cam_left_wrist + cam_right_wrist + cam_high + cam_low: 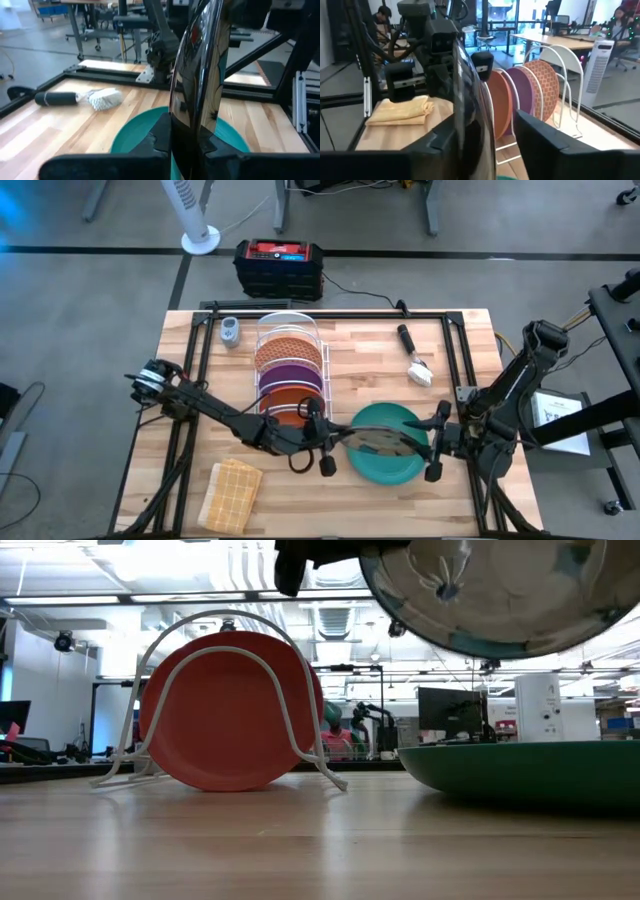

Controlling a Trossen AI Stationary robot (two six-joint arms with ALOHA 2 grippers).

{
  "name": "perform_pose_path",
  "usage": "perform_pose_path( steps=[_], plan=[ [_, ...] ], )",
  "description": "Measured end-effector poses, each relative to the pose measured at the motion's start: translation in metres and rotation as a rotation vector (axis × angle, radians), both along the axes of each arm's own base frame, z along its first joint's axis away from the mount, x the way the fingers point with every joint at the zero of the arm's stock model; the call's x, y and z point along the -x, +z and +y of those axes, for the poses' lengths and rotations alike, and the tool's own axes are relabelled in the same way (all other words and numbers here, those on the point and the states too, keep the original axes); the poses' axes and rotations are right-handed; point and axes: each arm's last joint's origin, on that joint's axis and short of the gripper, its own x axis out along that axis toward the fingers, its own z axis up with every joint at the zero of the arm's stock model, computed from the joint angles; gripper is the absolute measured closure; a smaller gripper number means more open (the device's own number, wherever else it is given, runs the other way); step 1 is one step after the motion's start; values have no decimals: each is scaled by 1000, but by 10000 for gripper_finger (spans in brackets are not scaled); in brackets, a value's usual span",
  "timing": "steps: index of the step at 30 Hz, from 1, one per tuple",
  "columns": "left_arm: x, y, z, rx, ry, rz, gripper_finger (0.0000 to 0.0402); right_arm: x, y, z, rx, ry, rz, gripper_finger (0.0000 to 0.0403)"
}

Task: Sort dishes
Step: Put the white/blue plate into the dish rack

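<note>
A: What is shown by the wrist views that is missed from above?

B: The glass plate (pixel 197 75) is seen edge-on, pinched tight at its rim by the left gripper (pixel 185 142). It is flanked by the right gripper (pixel 487 132), whose fingers are parted with a gap on one side.

A: Where is it held?

B: Above the teal plate (pixel 385 455) on the table (pixel 460 360). Behind, four plates are stood in the wire rack (pixel 290 330); only the orange plate (pixel 225 715) is seen in the low view, and the glass plate is cut off there.
</note>
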Motion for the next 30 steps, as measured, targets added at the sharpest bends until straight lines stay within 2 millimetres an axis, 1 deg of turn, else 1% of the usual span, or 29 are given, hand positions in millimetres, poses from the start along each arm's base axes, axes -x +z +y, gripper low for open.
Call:
perform_pose_path(
  steps=[4, 9, 12, 16, 19, 23, 26, 30],
  plan=[
    [0, 3, -2, 1, -4, -29, 395, 1, 0, -1, -17, 22, 8, 212],
    [0, 4, -2, -7, -6, -40, 395, 1, -2, -2, -29, 43, 22, 181],
    [0, 8, -2, -14, -6, -71, 395, 0, -3, -1, -54, 89, 37, 171],
    [0, 11, -2, -26, -5, -94, 395, -1, -3, -1, -64, 100, 42, 169],
    [0, 12, -2, -28, -6, -102, 395, -1, -3, -1, -64, 96, 41, 177],
    [0, 13, -2, -24, -8, -112, 395, -3, -4, -2, -61, 87, 42, 203],
    [0, 13, -2, -27, -11, -109, 395, -4, -4, -3, -55, 82, 44, 232],
    [0, 13, -2, -30, -4, -110, 395, -4, -4, -4, -49, 80, 46, 284]
  ],
)
